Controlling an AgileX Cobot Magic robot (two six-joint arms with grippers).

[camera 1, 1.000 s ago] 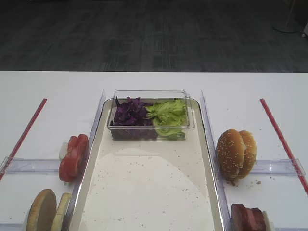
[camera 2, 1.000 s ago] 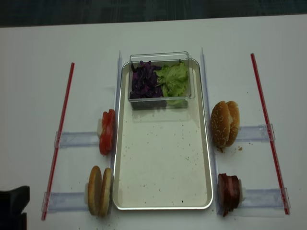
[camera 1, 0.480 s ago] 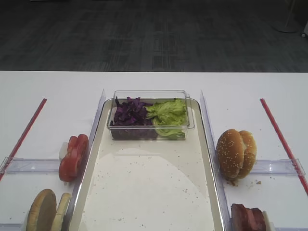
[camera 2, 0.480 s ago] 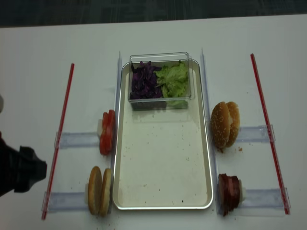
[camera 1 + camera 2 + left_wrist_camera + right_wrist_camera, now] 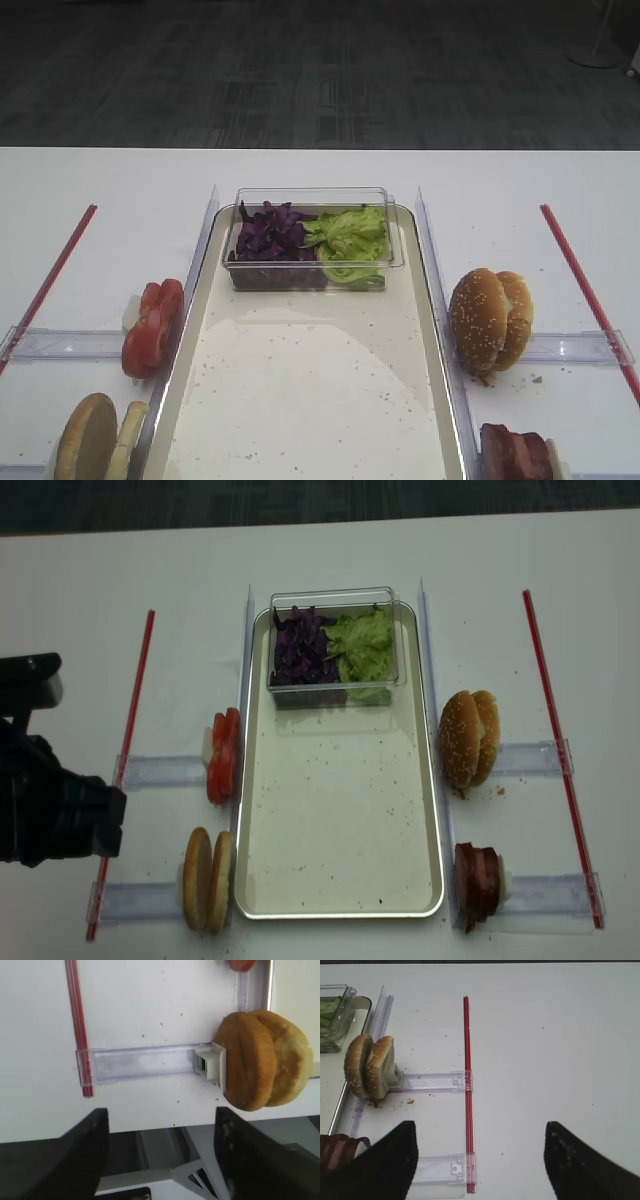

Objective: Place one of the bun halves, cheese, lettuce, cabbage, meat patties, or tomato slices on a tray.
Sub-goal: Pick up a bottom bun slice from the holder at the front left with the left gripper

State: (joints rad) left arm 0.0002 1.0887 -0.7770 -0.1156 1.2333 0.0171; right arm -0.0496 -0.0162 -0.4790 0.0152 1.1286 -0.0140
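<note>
While the bun halves [image 5: 262, 1059] stand upright in an acrylic rack [image 5: 145, 1062] beside the tray [image 5: 340, 810], both the left gripper [image 5: 160, 1125] and right gripper [image 5: 480, 1150] are held spread apart, empty.

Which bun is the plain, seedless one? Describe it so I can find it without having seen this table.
Start at the big cream tray in the middle of the table and go to its near-left corner. There the bun halves stand on edge in a clear rack, just nearer than the tomato slices. Their crust is smooth golden-brown, unlike the sesame-seeded bun right of the tray.
</note>
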